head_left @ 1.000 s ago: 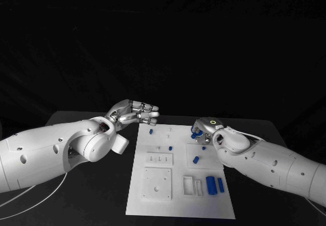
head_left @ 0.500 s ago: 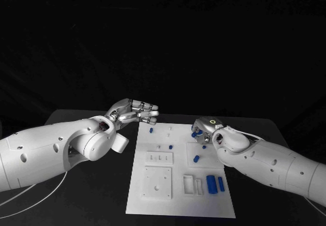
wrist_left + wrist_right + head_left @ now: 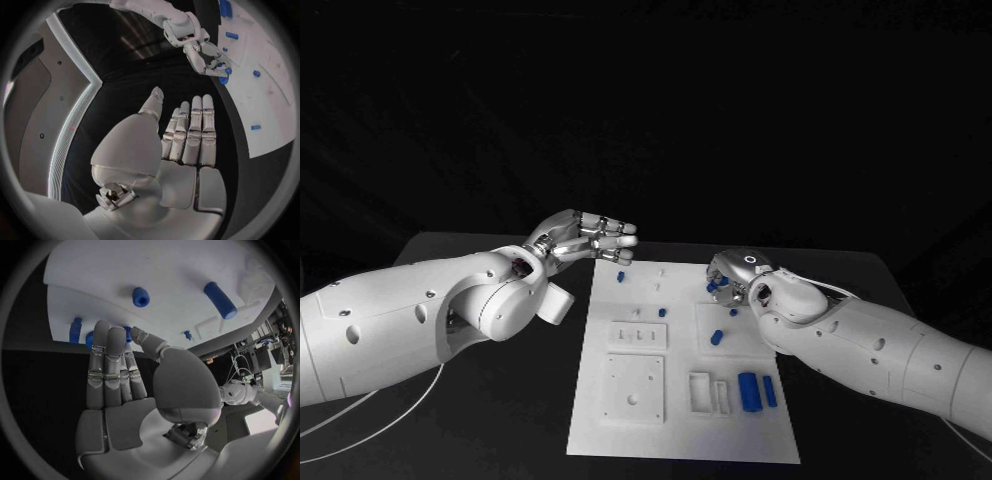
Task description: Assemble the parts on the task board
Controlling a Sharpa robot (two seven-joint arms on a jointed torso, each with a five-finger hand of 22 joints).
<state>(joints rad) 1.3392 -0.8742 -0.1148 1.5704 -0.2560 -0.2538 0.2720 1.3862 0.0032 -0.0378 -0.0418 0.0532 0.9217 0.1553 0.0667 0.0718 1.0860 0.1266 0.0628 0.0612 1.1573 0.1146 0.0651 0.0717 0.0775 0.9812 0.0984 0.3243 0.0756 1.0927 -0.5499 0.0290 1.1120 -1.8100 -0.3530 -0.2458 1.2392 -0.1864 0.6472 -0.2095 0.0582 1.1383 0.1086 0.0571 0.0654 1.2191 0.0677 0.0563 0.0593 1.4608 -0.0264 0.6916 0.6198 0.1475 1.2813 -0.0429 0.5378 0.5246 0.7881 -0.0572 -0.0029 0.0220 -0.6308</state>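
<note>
Right hand (image 3: 728, 277) hovers over the far right part of the task board (image 3: 678, 440), fingers (image 3: 105, 357) extended together toward a small blue part (image 3: 720, 285) just under the fingertips; we cannot tell whether it is pinched or merely touched. Left hand (image 3: 583, 239) hangs beside the board's far left corner above the counter (image 3: 473, 420), holding nothing, fingers nearly straight. We judge the parts light, rigid and smooth, likely to slip or roll; a pinch across the short sides suits them. Two longer blue parts (image 3: 756, 391) lie nearer the robot than the right hand.
</note>
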